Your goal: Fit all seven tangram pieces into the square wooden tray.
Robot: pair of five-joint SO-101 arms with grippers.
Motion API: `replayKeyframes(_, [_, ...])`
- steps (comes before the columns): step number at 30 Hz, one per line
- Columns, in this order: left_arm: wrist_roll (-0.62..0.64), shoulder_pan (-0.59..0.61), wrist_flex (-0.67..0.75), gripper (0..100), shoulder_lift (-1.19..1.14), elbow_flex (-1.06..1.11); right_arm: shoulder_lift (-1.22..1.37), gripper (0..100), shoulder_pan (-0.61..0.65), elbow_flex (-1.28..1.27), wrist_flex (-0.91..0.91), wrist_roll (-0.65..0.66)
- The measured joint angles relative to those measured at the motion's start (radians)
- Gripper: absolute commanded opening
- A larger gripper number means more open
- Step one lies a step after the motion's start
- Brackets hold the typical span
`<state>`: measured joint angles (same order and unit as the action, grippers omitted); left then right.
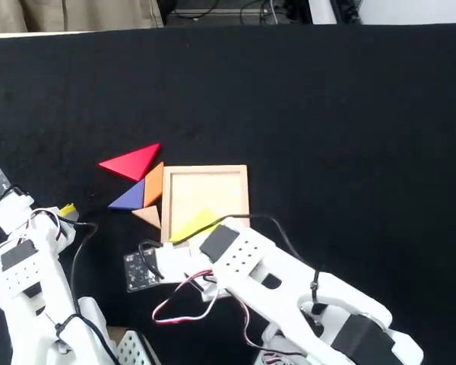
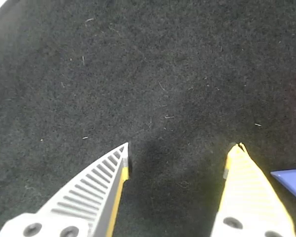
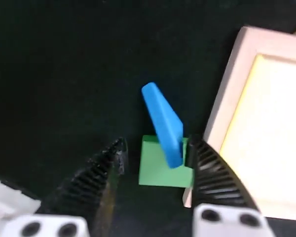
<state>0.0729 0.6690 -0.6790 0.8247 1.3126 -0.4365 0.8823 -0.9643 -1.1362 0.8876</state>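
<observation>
From high up we look down over the table (image 1: pixel 327 114). Our wrist cameras hang close above it, facing downward; the right one shares the wooden tray (image 3: pixel 229 94) with the high view.

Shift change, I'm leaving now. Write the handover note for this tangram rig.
Left hand: open, over bare cloth, holding nothing.
Right hand: open, straddling a tilted light-blue piece on the green square, just outside the tray.
Red triangle, orange piece, dark-blue triangle and tan triangle lie beside the tray; yellow piece at its near corner, seating unclear.
Done: unclear for the yellow piece. Left: the other six.
</observation>
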Motion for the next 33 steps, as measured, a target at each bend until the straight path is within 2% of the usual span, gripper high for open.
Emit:
replayKeyframes(8, [0.0,-0.002,0.0,31,0.0,0.0,0.0,6.8,0.0,-0.012,0.043,0.0])
replayKeyframes(13, [0.0,-0.005,0.0,31,0.0,0.0,0.0,2.2,0.0,-0.049,0.083,0.06])
replayKeyframes(17, [0.0,-0.005,0.0,31,0.0,0.0,0.0,6.8,0.0,-0.051,0.084,0.068])
replayKeyframes(23, [0.0,-0.005,0.0,31,0.0,0.0,-0.002,26.0,0.003,-0.051,0.083,-0.015])
replayKeyframes(33, [0.0,-0.005,0.0,31,0.0,0.0,0.02,26.9,0.028,-0.051,0.068,-0.034])
